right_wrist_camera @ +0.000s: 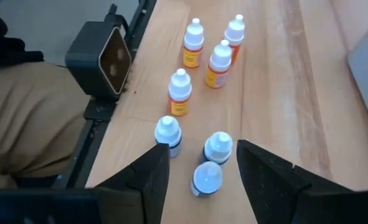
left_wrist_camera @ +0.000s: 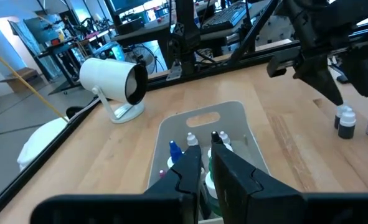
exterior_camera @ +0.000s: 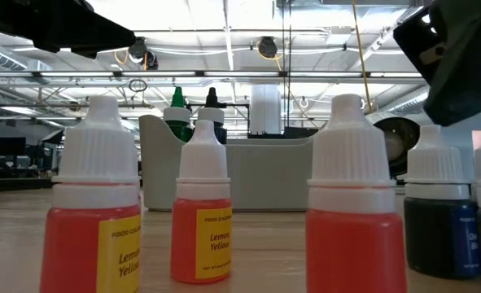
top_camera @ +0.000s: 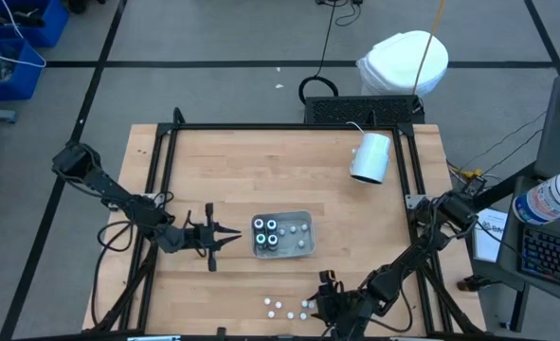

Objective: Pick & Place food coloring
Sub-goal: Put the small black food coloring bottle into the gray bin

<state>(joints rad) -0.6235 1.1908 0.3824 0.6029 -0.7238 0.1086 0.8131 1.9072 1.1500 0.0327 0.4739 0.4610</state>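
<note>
Right gripper (right_wrist_camera: 201, 163) down at the bottom centre of the overhead frame, fingers spread wide and empty, hovering right over three dark-liquid dropper bottles with white caps (right_wrist_camera: 207, 179). Four more small yellow-orange food coloring bottles (right_wrist_camera: 180, 92) standing just beyond on the wooden table (top_camera: 232, 170). Left gripper (top_camera: 225, 239) mid-left, fingers nearly pinched together, holding nothing, just beside the grey plastic tray (top_camera: 300, 220) with about eight bottles (top_camera: 266, 233) inside. White round lamp-like gadget (top_camera: 370, 157) lying upper right.

Wooden table (top_camera: 213, 170), a grey tray (top_camera: 303, 248), loose dropper bottles (top_camera: 278, 307) and a white lamp (top_camera: 371, 156) on it.
</note>
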